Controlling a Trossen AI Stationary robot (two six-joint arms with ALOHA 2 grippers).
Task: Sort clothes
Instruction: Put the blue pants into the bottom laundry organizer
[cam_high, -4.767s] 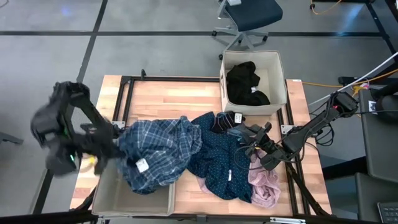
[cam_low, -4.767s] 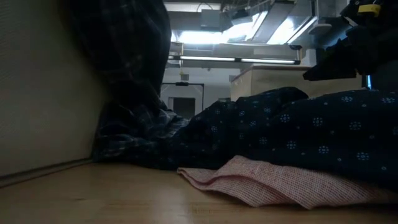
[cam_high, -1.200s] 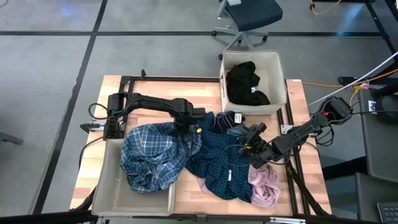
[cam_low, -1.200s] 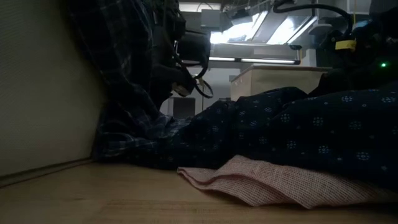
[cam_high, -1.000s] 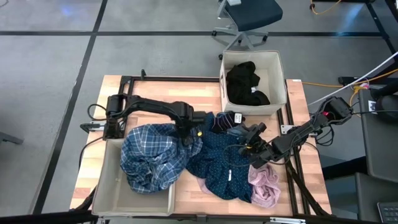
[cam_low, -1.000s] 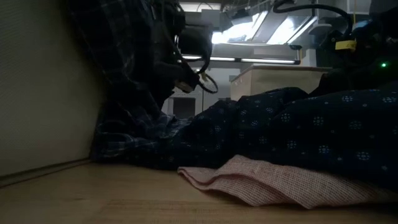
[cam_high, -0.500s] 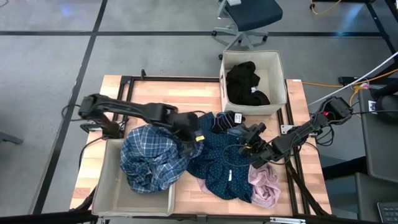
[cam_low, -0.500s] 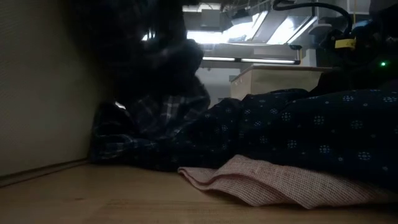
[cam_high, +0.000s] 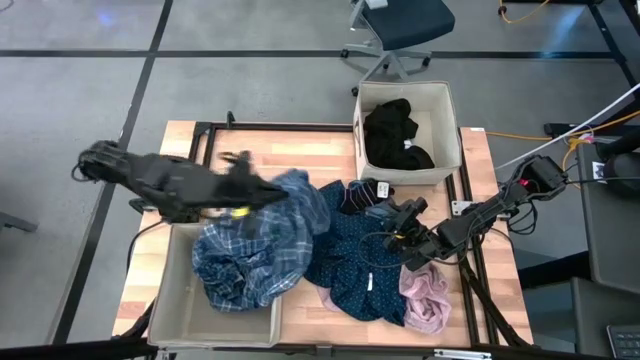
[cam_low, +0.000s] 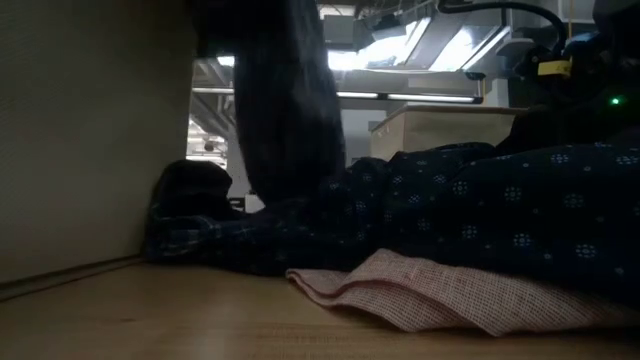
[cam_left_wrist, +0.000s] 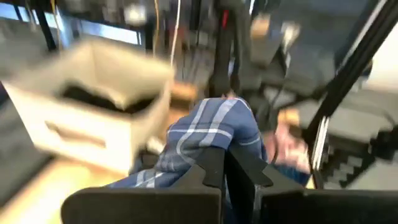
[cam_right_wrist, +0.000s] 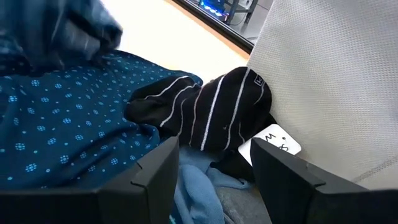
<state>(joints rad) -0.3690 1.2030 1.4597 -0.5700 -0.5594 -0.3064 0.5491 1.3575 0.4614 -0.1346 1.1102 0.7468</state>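
Far box: a beige fabric box (cam_high: 450, 120) stands at the table's far edge, right of centre; a black garment (cam_high: 398, 132) lies bunched inside it.
Near box: a second beige fabric box (cam_high: 170, 318) sits at the table's near left corner; the lower part of the blue plaid shirt (cam_high: 258, 245) is heaped in it and spills over its right wall onto the wooden table (cam_high: 300, 155).
Left gripper: the left gripper (cam_high: 245, 195) is above the table's left half, at the shirt's upper edge; in the left wrist view its fingers (cam_left_wrist: 214, 168) are pinched close together on a fold of the plaid cloth (cam_left_wrist: 211, 134), which rises between and past them.
Shirt in low view: a dark band of plaid (cam_low: 285, 100) hangs down from above to the heap on the tabletop.
Right gripper: the right gripper (cam_high: 408, 228) rests low over the middle pile, right of centre; its fingers (cam_right_wrist: 149, 171) stand well apart with nothing between them.
Middle pile: the navy white-dotted garment (cam_high: 350, 255) lies beside the shirt and under the right gripper; a black piece with white stripes (cam_right_wrist: 208, 115) sits beyond the open fingers, against the far box's wall.
Pale pink garment: the pink piece (cam_high: 427, 298) lies at the near right, touching the navy garment's edge.
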